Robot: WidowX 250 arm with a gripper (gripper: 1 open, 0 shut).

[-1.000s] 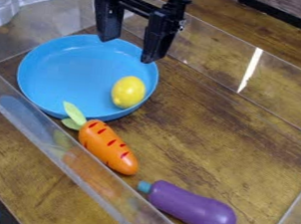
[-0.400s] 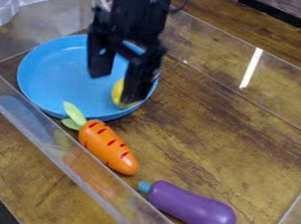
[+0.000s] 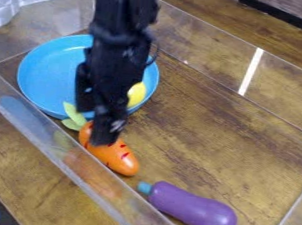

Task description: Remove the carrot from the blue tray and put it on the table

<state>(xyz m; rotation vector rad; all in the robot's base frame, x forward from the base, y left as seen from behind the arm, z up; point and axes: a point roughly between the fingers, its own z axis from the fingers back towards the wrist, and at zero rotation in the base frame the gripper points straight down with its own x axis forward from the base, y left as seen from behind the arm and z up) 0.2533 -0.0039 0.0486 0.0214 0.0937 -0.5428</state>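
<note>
End effector [image 3: 108,131] points straight down over the carrot [image 3: 114,153], its dark fingers spread wide and nothing between them yet; the tips sit at the carrot's upper end near the leafy top, though contact can't be confirmed from this one view (motion blur on the arm).

Carrot lies on the counter [image 3: 232,132], not inside the blue tray [image 3: 43,74]; its green top just meets or overlaps the tray's front rim, orange body running down-right away from the rim toward the clear front wall [image 3: 55,161]. So the long axis goes diagonally, leaves up-left, tip down-right; the end effector is directly above the thick end, and the body extends below and right of the fingers. Only one arm here, so no choice of side.

Judgement: the coming move turns on the fingers straddling the carrot across its short width, not along the diagonal; whether they line up that way can't be read here.

Yellow lemon [image 3: 138,91] sits in the tray just behind the arm, close enough to get nudged; purple eggplant [image 3: 192,211] lies lower right, well apart from the carrot.

Surface: glossy dark wood grain with a bright window reflection; clear plastic walls border it; open counter to the right gives plenty of room to set the carrot down.
</note>
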